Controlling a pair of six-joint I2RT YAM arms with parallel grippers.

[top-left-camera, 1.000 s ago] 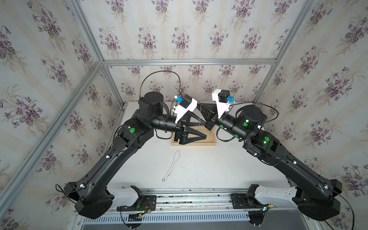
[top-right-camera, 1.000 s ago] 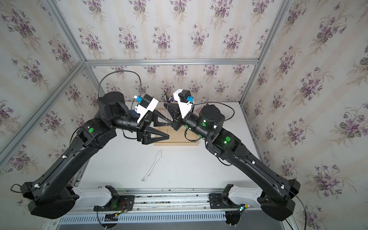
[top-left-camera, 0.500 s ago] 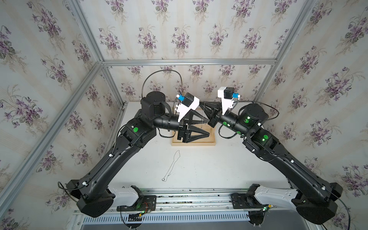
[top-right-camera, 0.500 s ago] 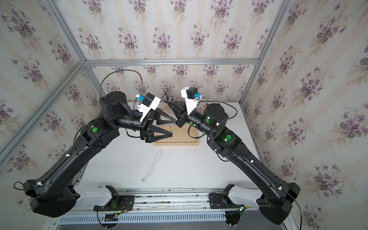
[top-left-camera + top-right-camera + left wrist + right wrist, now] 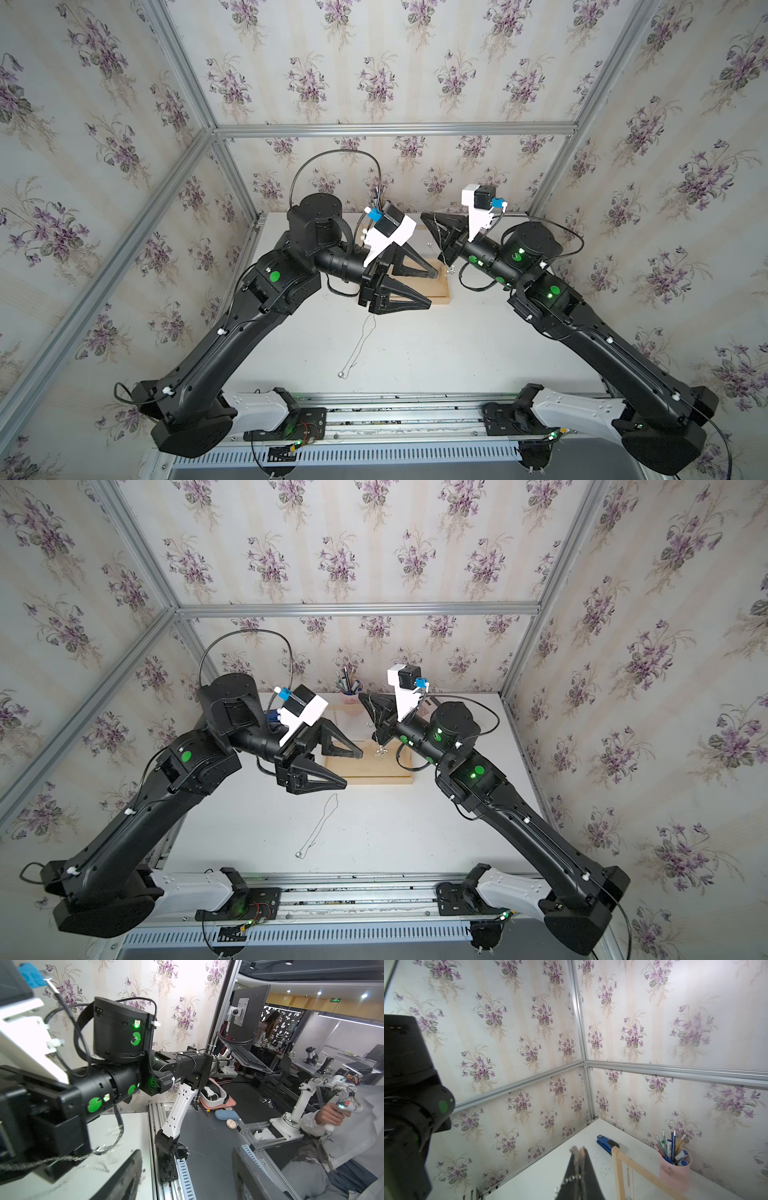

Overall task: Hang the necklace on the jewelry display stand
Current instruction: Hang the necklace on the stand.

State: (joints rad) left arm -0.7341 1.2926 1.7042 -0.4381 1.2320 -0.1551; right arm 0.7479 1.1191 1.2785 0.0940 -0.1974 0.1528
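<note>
My right end effector [image 5: 577,1151] clamps the necklace [image 5: 573,1177]; my left end effector [image 5: 433,290] gapes empty. Swinging slack could snag the jewelry display stand [image 5: 440,297].

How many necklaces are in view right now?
3: a thin chain lying on the table, a sparkly necklace pinched in the shut right gripper, a gold chain hanging on the jewelry display stand. Others may be hidden.
</note>
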